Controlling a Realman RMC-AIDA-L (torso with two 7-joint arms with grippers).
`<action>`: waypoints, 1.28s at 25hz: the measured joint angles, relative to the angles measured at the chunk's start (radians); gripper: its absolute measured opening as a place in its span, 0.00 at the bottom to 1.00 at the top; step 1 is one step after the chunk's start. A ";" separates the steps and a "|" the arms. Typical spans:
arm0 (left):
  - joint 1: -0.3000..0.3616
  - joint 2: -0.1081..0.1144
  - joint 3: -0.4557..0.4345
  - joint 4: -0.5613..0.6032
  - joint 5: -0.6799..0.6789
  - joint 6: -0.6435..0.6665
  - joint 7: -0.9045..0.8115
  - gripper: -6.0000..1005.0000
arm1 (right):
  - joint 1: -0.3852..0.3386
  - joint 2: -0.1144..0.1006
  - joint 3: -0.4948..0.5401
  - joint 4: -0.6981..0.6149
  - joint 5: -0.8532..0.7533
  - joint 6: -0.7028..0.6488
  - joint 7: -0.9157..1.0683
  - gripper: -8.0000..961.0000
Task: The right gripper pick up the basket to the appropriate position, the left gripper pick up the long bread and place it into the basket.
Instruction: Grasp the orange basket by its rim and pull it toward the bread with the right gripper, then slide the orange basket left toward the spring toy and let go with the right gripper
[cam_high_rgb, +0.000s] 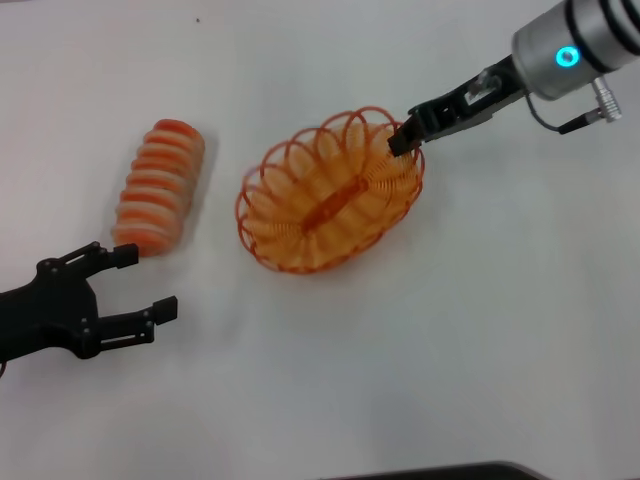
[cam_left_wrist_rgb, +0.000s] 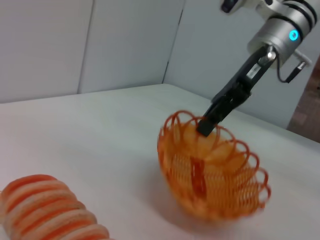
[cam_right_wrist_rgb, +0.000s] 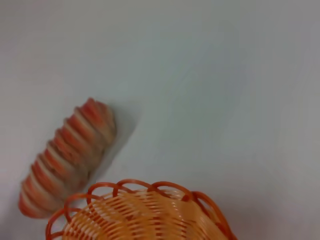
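Observation:
The orange wire basket (cam_high_rgb: 290, 215) sits mid-table, empty, and looks tilted in the left wrist view (cam_left_wrist_rgb: 220, 185). My right gripper (cam_high_rgb: 403, 138) reaches in from the far right and is shut on the basket's far right rim; it also shows in the left wrist view (cam_left_wrist_rgb: 206, 126). The long bread (cam_high_rgb: 158, 186), striped orange and cream, lies on the table left of the basket, apart from it. It also shows in the left wrist view (cam_left_wrist_rgb: 47, 210) and the right wrist view (cam_right_wrist_rgb: 67, 157). My left gripper (cam_high_rgb: 150, 280) is open and empty just in front of the bread's near end.
The white table (cam_high_rgb: 450, 330) carries only these things. A dark edge (cam_high_rgb: 440, 472) runs along the near side. In the left wrist view, grey wall panels (cam_left_wrist_rgb: 125, 45) stand behind the table. The basket's rim shows in the right wrist view (cam_right_wrist_rgb: 140, 187).

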 joint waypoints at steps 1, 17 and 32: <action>0.000 0.000 -0.004 0.000 0.000 -0.001 0.002 0.90 | -0.009 -0.002 0.036 -0.002 0.015 -0.013 0.001 0.12; -0.008 -0.002 -0.050 0.016 0.000 -0.001 0.003 0.90 | -0.115 -0.006 0.206 0.071 0.115 -0.085 0.223 0.09; -0.015 -0.013 -0.055 0.026 0.000 -0.014 0.008 0.89 | -0.115 0.000 0.163 0.039 0.042 -0.051 0.364 0.09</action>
